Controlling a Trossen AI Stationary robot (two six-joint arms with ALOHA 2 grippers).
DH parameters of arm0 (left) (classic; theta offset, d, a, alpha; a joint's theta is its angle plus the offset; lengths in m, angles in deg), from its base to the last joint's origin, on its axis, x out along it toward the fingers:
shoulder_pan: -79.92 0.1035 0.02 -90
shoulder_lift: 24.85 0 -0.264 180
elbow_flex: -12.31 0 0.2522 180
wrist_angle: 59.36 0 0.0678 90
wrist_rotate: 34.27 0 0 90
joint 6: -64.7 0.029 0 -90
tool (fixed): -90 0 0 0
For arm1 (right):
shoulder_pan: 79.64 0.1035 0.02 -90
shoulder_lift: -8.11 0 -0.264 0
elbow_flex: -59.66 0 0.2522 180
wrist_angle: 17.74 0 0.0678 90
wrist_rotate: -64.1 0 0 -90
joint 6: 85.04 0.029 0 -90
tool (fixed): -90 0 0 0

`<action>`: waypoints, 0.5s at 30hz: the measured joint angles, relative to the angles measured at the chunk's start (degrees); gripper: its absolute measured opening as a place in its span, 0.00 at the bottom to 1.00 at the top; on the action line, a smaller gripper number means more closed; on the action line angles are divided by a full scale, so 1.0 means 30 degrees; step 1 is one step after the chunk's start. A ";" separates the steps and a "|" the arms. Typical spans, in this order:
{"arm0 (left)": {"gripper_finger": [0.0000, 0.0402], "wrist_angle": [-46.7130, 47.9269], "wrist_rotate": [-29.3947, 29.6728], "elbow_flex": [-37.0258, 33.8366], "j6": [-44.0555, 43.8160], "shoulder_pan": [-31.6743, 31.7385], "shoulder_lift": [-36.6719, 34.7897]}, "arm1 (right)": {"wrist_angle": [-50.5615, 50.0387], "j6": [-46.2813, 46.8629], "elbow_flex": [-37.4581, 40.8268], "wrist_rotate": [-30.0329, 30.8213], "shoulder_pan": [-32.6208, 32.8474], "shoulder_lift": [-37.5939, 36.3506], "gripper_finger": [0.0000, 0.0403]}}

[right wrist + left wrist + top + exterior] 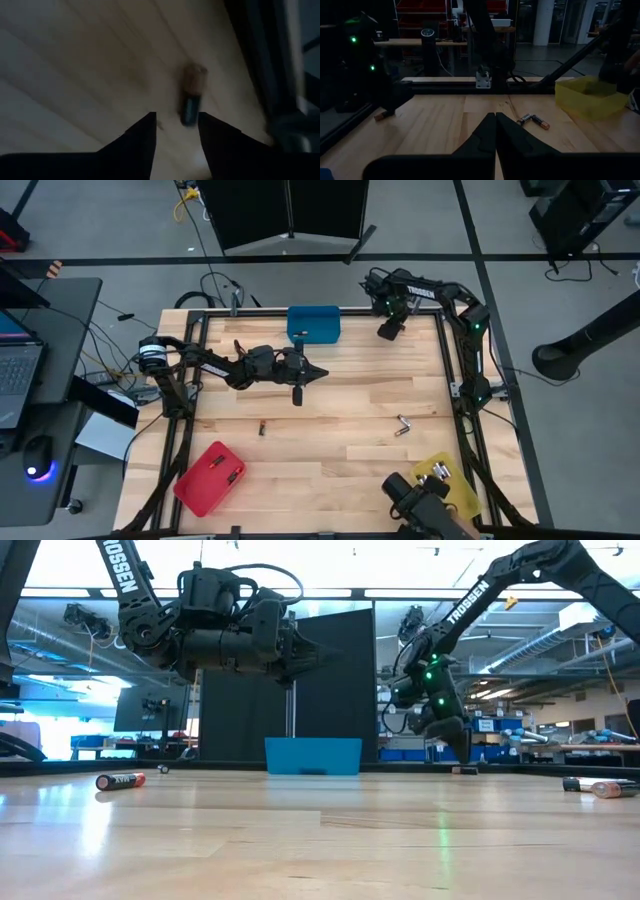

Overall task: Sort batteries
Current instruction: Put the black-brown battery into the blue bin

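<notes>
The right pincer (176, 131), at the upper right of the high view near the surface's (330, 470) far right corner, stands apart just above a battery (191, 98) lying between its fingertips. The left pincer (318, 373), closed together and empty, hovers at upper centre beside the blue bin (313, 323). Two batteries (402, 424) lie right of centre, one battery (262, 427) left of centre. The red bin (209, 477) sits lower left, the yellow bin (452, 481) lower right.
</notes>
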 joint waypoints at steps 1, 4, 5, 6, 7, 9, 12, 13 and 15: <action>0.04 0.0000 0.0000 0.0000 0.0002 0.0000 0.0000 | -0.0344 0.0148 -0.0219 0.0286 -0.0001 0.0000 0.37; 0.04 0.0007 0.0000 0.0000 0.0000 -0.0003 0.0000 | -0.0512 0.0513 -0.0771 0.0937 0.0029 -0.0051 0.27; 0.04 0.0007 0.0000 0.0000 0.0000 0.0004 0.0000 | -0.0487 0.0535 -0.0921 0.1239 0.0052 -0.0054 0.22; 0.04 0.0007 0.0000 0.0000 0.0000 -0.0003 0.0000 | -0.0378 0.0535 -0.1011 0.1696 0.0058 -0.0073 0.16; 0.04 0.0010 0.0000 0.0000 0.0000 0.0002 0.0000 | -0.0132 0.0532 -0.1020 0.2253 0.0058 -0.0087 0.10; 0.04 0.0022 0.0000 0.0000 0.0000 -0.0003 0.0000 | 0.0035 0.0469 -0.1021 0.2904 0.0058 -0.0050 0.03; 0.04 0.0029 0.0000 0.0000 0.0000 0.0003 0.0000 | 0.0068 0.0420 -0.0529 0.2950 0.0044 -0.0044 0.04; 0.04 0.0029 0.0000 0.0000 0.0000 0.0000 0.0000 | 0.0126 0.0417 -0.0381 0.2950 0.0036 -0.0018 0.03; 0.04 0.0029 0.0000 0.0000 0.0000 -0.0003 0.0000 | 0.0271 0.0392 -0.0036 0.2950 -0.0034 -0.0015 0.02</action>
